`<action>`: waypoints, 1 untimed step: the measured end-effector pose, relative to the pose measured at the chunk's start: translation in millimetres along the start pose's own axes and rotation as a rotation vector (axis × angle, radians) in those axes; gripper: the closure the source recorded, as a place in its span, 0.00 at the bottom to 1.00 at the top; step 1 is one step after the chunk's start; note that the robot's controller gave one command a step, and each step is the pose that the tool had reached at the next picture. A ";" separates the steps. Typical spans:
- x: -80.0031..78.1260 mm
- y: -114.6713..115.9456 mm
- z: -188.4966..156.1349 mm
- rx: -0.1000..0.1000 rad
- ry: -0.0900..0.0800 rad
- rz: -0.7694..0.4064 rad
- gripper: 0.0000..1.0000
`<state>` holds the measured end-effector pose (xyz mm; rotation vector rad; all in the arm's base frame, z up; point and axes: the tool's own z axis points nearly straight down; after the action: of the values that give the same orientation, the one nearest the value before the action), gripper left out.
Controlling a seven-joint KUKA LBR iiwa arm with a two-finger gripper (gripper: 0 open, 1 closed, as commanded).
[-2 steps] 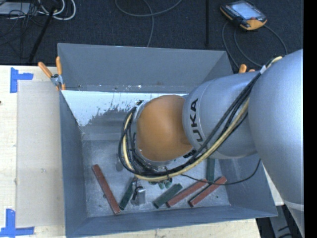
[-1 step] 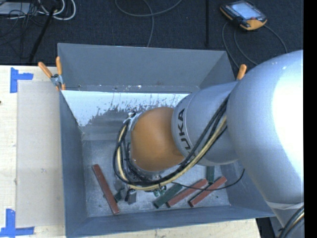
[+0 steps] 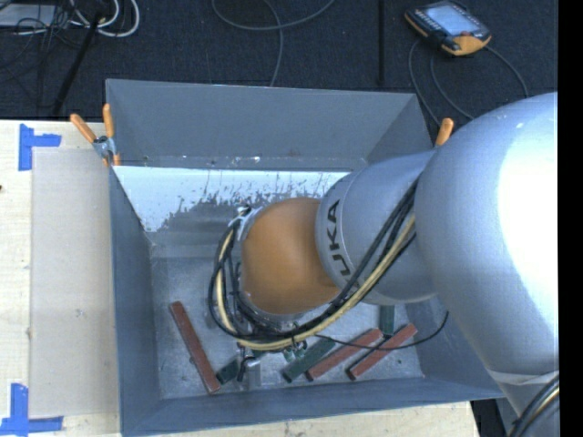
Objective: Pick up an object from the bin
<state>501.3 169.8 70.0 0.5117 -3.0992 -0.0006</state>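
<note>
Grey metal bin [image 3: 273, 126] – end effector [image 3: 244, 364] low beside a long reddish-brown flat stick [image 3: 193, 346], spread or pressed together I cannot tell – best centred on it before closing.

The arm [image 3: 492, 244] is a thick, smooth, silver-grey tube with rounded joints, growing broader away from the gripper [image 3: 244, 369]. The link nearest the gripper bears dark letters [image 3: 334, 240], of which "UKA" can be read. Right behind the gripper sits a rounded, matt orange cover [image 3: 282, 258]. Black and pale yellow cables [image 3: 364, 291] loop round the cover's gripper-side edge and run back along the arm. The gripper itself is small and dark.
</note>
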 end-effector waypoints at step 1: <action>0.1 0.1 0.1 0.000 0.001 0.002 1.00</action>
<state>501.1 169.8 69.9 0.5084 -3.0991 -0.0010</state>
